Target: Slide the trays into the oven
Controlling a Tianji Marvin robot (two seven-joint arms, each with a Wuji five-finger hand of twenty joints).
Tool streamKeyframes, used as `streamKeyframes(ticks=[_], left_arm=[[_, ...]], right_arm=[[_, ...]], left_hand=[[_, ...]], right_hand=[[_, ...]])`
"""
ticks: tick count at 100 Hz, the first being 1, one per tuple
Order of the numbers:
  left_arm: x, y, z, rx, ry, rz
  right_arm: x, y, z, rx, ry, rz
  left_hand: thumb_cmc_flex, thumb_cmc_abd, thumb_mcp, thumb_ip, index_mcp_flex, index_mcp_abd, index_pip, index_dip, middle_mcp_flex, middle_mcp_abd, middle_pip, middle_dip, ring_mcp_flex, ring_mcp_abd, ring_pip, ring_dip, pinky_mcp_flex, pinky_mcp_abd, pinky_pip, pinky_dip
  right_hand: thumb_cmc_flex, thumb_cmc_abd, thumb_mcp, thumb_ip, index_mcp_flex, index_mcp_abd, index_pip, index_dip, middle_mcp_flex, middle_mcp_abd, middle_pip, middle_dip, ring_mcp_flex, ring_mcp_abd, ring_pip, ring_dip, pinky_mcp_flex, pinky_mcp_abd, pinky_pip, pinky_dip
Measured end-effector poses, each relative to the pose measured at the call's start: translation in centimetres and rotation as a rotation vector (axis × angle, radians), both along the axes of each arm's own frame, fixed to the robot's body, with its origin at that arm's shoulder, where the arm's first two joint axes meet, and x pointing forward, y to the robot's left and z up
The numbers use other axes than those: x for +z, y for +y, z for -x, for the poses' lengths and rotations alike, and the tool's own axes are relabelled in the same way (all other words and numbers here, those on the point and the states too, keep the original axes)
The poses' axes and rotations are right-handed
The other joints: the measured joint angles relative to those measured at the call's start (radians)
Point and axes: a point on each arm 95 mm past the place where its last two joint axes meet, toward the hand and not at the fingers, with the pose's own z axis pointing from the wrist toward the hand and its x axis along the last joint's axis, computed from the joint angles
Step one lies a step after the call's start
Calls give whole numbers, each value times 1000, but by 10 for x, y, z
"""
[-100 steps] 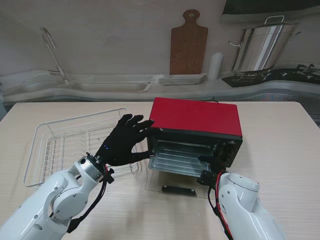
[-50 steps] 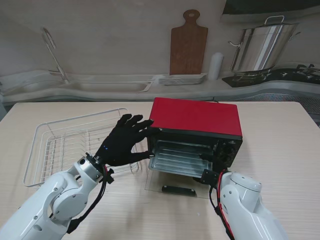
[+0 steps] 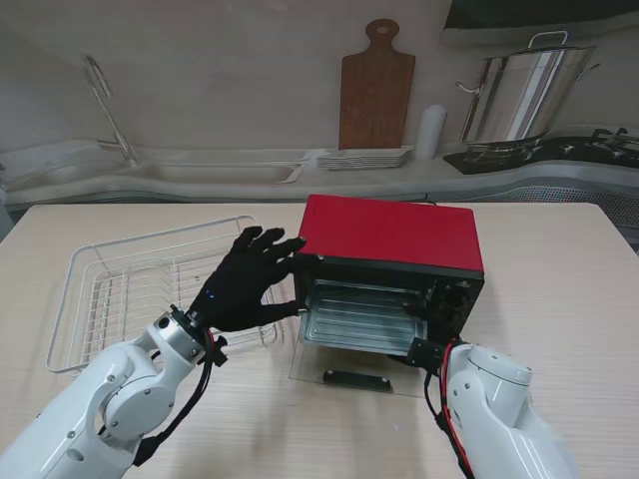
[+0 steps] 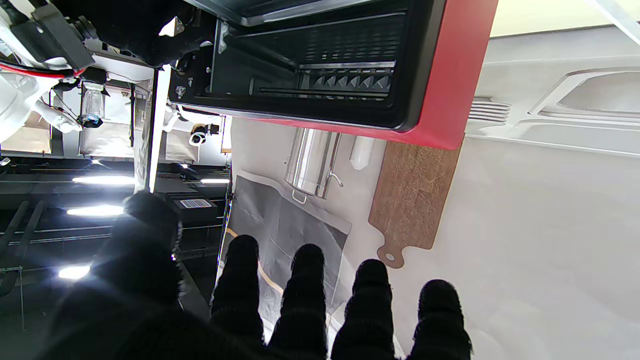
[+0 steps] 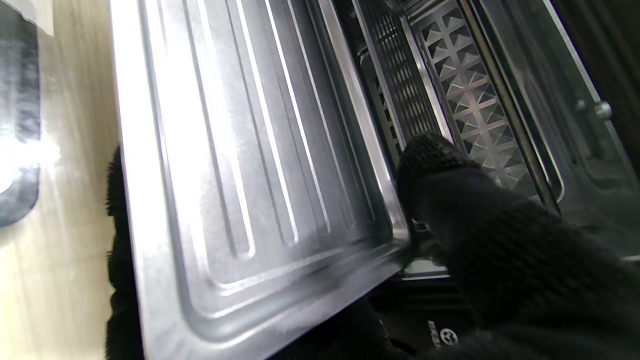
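Red-topped black toaster oven (image 3: pixel 391 261) sits mid-table, glass door (image 3: pixel 344 371) dropped flat. Ribbed silver metal tray (image 5: pixel 240 165) lies partly inside the oven mouth. Right hand (image 5: pixel 480 260) is part open around the tray's edge. Left hand (image 3: pixel 245 282), fingers spread and released, rests at the oven's left front corner.

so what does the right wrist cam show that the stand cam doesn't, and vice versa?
Right wrist only: the right hand part open around the metal tray, thumb over its rim and fingers under it, and the tray's ribbed floor up close.

Stand only: the left hand, fingers spread against the oven's left front edge, the wire dish rack to its left, and the red oven top. The right hand itself is only partly visible there.

Both: the tray partly inside the oven cavity, and the oven's lowered glass door on the table.
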Motion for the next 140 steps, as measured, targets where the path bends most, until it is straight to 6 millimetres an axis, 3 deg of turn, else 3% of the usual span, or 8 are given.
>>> streamKeyframes(ticks=[5, 27, 33, 50, 62, 73, 96, 140], left_arm=[[0, 0, 0, 0, -1, 1], [0, 0, 0, 0, -5, 5], [0, 0, 0, 0, -4, 6], [0, 0, 1, 1, -3, 7], [-1, 0, 2, 2, -3, 6], [0, 0, 2, 3, -3, 6], [0, 1, 2, 7, -3, 6], [0, 1, 2, 7, -3, 6]], right_arm=[[0, -1, 0, -2, -1, 1], [1, -5, 1, -10, -5, 10], [1, -5, 1, -10, -4, 11], [-2, -7, 1, -20, 14, 21], [-4, -8, 0, -47, 38, 7], [-6, -8, -2, -57, 49, 3], [-6, -6, -2, -85, 74, -22], [-7, 2, -1, -147, 110, -56]], left_hand=[[0, 0, 0, 0, 0, 0, 0, 0, 0, 0, 0, 0, 0, 0, 0, 0, 0, 0, 0, 0], [0, 0, 0, 0, 0, 0, 0, 9, 0, 0, 0, 0, 0, 0, 0, 0, 0, 0, 0, -2], [0, 0, 0, 0, 0, 0, 0, 10, 0, 0, 0, 0, 0, 0, 0, 0, 0, 0, 0, -9], [0, 0, 0, 0, 0, 0, 0, 10, 0, 0, 0, 0, 0, 0, 0, 0, 0, 0, -1, -11], [0, 0, 0, 0, 0, 0, 0, 10, 0, 0, 0, 0, 0, 0, 0, 0, 0, 0, -1, -11], [0, 0, 0, 0, 0, 0, 0, 10, 0, 0, 0, 0, 0, 0, 0, 0, 0, 0, -1, -12], [0, 0, 0, 0, 0, 0, 0, 10, 0, 0, 0, 0, 0, 0, 0, 0, 0, 0, -1, -12], [0, 0, 0, 0, 0, 0, 0, 10, 0, 0, 0, 0, 0, 0, 0, 0, 0, 0, -1, -12]], right_hand=[[0, 0, 0, 9, 0, 13, -9, -5, -13, 1, 42, 14, 0, 0, -6, 0, -1, 0, 0, 3], [0, 0, 2, 9, 12, 33, -29, -38, -13, 6, 28, 13, 4, -21, -62, -24, -10, 0, -50, -10], [3, 0, 35, 34, 13, 34, -29, -38, -2, 6, 26, 8, 5, -21, -62, -25, -10, 0, -50, -10], [211, -40, 185, 49, 91, -7, 28, -38, 62, 7, 90, 19, 109, -32, 35, -10, 103, -19, -6, -46], [336, -52, 220, -16, 165, -56, 64, 5, 106, -6, 140, 41, 161, -48, 122, 16, 182, -28, 60, -79], [334, -67, 267, -59, 236, -93, 101, 16, 139, -11, 163, 42, 186, -49, 196, 32, 226, -31, 94, -102], [333, -94, 278, -100, 271, -114, 138, 39, 158, -13, 238, 67, 212, -55, 267, 57, 242, -37, 138, -113], [332, -120, 277, -105, 299, -123, 177, 102, 158, -24, 274, 67, 224, -56, 279, 68, 255, -35, 151, -115]])
